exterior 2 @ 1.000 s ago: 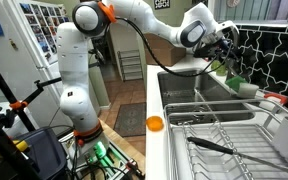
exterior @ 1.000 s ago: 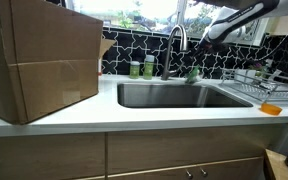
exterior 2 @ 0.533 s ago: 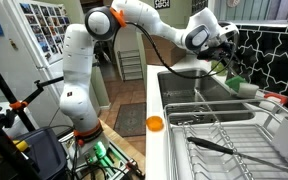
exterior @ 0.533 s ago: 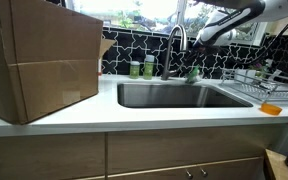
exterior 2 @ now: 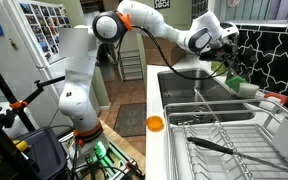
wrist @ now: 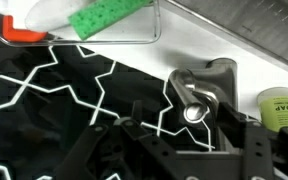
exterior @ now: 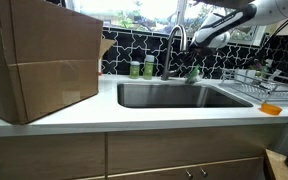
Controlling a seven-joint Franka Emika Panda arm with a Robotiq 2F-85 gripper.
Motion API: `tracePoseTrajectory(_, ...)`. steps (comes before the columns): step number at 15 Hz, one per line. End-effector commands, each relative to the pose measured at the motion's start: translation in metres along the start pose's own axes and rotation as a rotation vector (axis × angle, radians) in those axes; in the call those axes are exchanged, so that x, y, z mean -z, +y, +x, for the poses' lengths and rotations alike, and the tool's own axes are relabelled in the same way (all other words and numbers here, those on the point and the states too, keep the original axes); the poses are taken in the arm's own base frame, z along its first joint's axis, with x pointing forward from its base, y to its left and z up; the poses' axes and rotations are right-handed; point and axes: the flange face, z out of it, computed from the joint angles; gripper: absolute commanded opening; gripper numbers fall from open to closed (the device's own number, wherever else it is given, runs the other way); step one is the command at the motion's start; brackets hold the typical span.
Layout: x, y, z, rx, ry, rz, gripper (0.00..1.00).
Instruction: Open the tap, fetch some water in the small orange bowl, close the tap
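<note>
The tap is a tall steel gooseneck behind the sink. My gripper hovers just beside its arched spout, above the sink's back edge, and also shows in an exterior view. In the wrist view a round steel end of the tap sits between my dark fingers, which are spread apart and do not clamp it. The small orange bowl lies on the counter's front edge, far from the gripper; it also shows in an exterior view.
Two green bottles stand behind the sink. A green sponge lies near the tap. A dish rack fills the counter beside the sink. A big cardboard box stands on the counter's other end.
The gripper has moved a little closer to the tap's spout. The bowl and the bottles have not moved.
</note>
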Motion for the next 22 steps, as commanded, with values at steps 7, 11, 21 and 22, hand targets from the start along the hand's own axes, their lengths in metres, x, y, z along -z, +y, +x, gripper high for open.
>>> tracePoseTrajectory(7, -0.015, -0.003, 0.005, 0.006, -0.001, 0.059, 0.54)
tracePoseTrajectory(11, -0.017, -0.006, 0.004, 0.011, -0.003, 0.066, 0.41)
tracePoseTrajectory(21, -0.016, 0.004, 0.004, 0.0, -0.007, 0.035, 0.06)
tracePoseTrajectory(22, -0.015, 0.005, 0.004, 0.0, -0.006, 0.034, 0.06)
